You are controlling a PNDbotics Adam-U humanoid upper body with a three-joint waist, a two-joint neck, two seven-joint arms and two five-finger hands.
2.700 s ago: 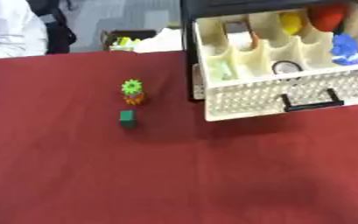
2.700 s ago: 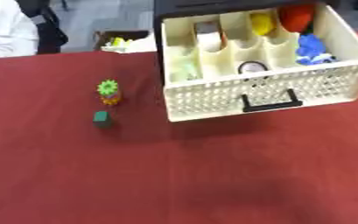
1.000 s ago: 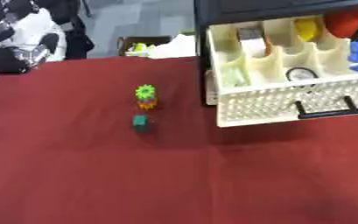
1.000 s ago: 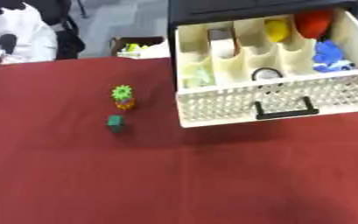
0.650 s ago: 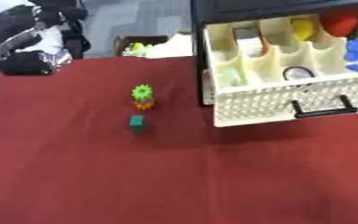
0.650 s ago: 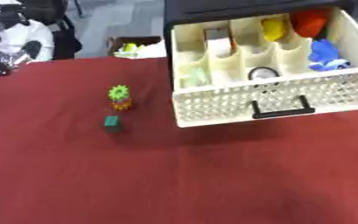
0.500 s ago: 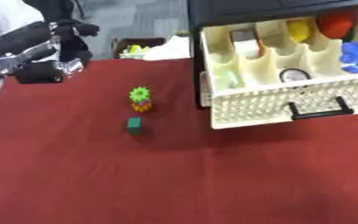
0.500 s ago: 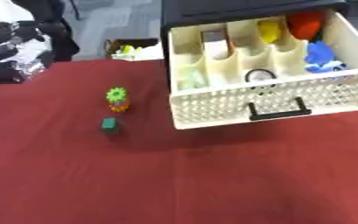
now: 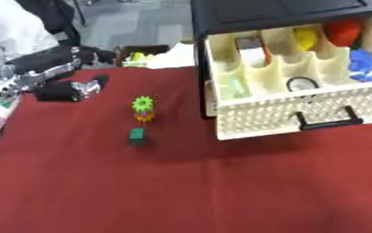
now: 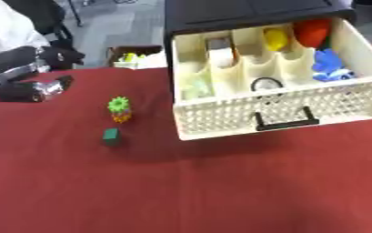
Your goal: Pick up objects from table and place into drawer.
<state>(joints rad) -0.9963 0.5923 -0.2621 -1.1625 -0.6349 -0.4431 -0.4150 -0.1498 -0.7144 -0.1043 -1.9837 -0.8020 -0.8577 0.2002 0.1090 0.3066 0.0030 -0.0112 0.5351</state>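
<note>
A green gear-shaped toy on an orange base (image 9: 143, 108) stands on the red table (image 9: 181, 191), left of the middle. A small green cube (image 9: 138, 135) lies just in front of it. The cream drawer (image 9: 284, 113) is pulled open at the right, with a black handle (image 9: 328, 119). Its compartments hold a yellow thing (image 9: 306, 37), a red thing (image 9: 344, 29), a blue thing (image 9: 369, 59) and a ring (image 9: 303, 83). My left hand (image 9: 69, 89) hovers at the left, up and left of the gear toy, open and holding nothing. My right hand is out of sight.
The drawer slides out of a black cabinet (image 9: 276, 11). Behind the table's far edge stands a cardboard box (image 9: 141, 52) with yellow-green things in it. A person in white (image 9: 10, 27) is at the far left corner. The table's left edge is out of view, past my left arm.
My left hand has come in from the left and moved right toward the gear toy. The toys and drawer have stayed put; the camera has shifted a little.
</note>
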